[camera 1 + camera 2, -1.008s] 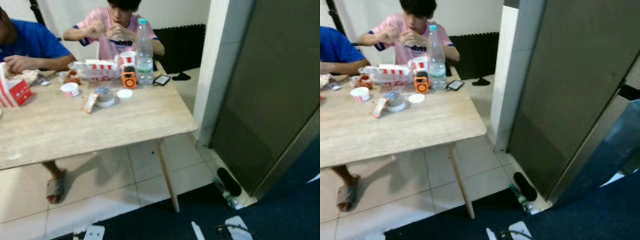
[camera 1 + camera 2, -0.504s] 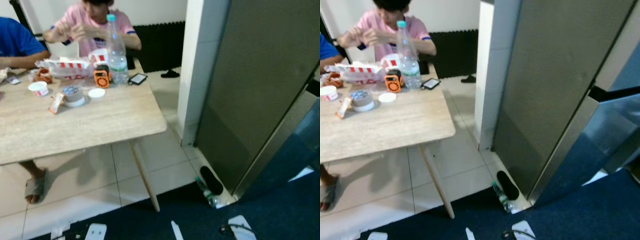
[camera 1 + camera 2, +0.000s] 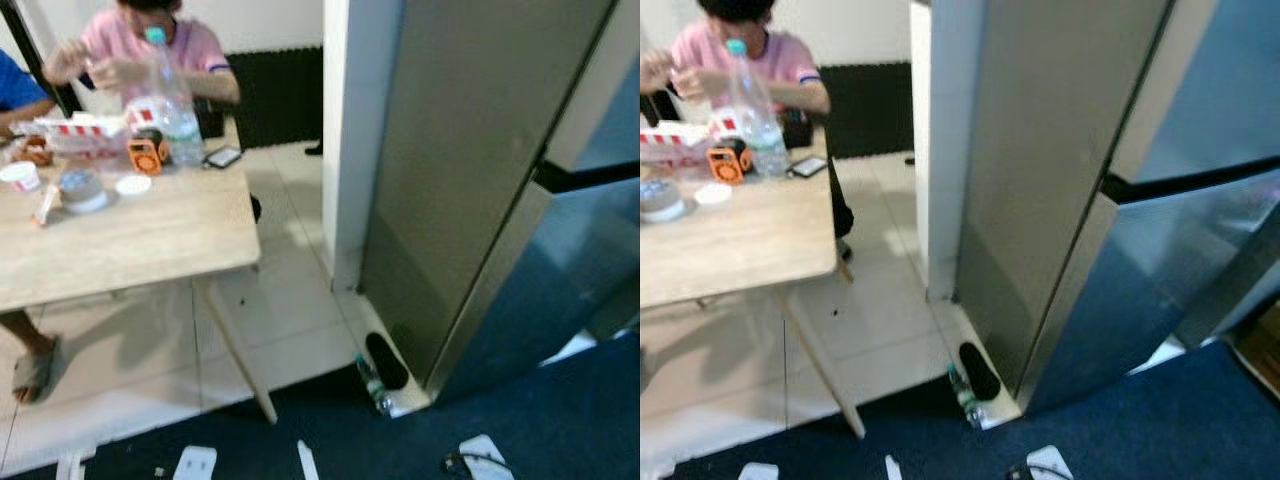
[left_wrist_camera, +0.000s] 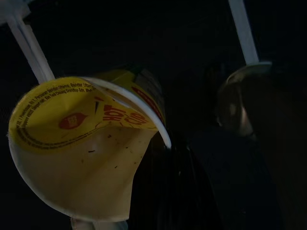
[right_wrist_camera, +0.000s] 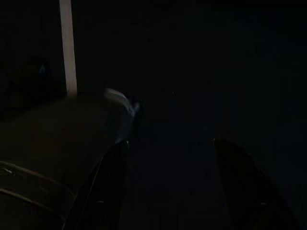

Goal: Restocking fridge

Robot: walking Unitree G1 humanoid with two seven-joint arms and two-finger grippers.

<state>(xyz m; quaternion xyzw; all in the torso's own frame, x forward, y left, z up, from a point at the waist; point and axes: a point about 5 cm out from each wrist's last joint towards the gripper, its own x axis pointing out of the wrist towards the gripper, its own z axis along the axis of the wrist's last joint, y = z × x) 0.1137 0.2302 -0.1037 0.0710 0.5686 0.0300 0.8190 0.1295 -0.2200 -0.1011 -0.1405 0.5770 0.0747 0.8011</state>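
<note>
Left gripper: clamped on yellow-lidded cup. Right gripper: fingers apart, empty. Camera swung from table toward closed fridge; approach underway.

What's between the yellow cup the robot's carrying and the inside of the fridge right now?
The fridge doors are shut, so they block the way in. The yellow cup sits right at the left gripper, low in the dark. A plastic bottle lies on the floor by the fridge's near corner, where the robot would step.
</note>
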